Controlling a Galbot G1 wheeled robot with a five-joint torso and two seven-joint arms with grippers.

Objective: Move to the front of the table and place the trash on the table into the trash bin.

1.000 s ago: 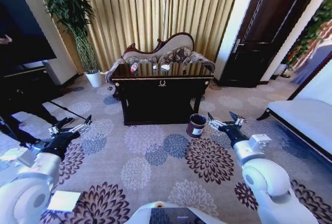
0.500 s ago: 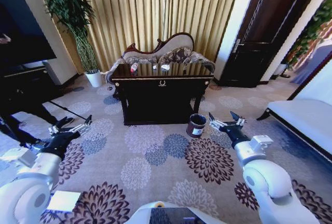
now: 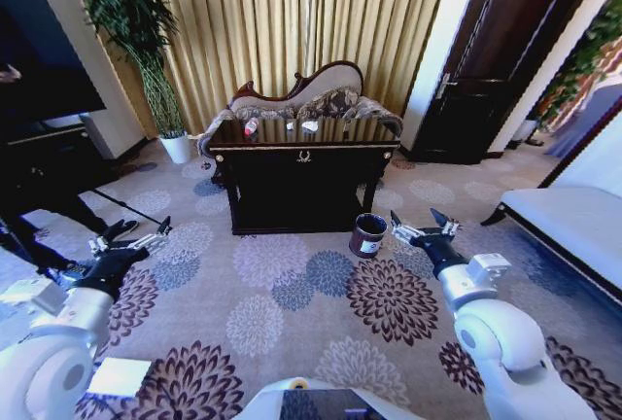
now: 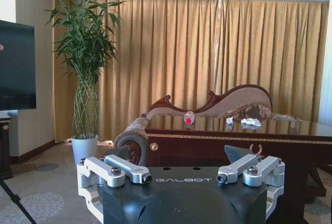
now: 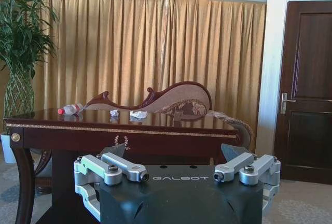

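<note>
Gold curtains point(image 3: 292, 21) back the dark glossy table point(image 3: 303, 172), where a bottle point(image 3: 251, 127) and two paper scraps point(image 3: 309, 126) lie, the trash bin point(image 3: 368, 234) on carpet beside its right leg, while left gripper point(image 3: 129, 238) and right gripper point(image 3: 420, 225) hover spread and empty.

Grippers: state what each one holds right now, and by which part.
Nothing is held. The left gripper and right gripper are both open and empty above the carpet, short of the table. The bottle and paper scraps lie on the tabletop.
</note>
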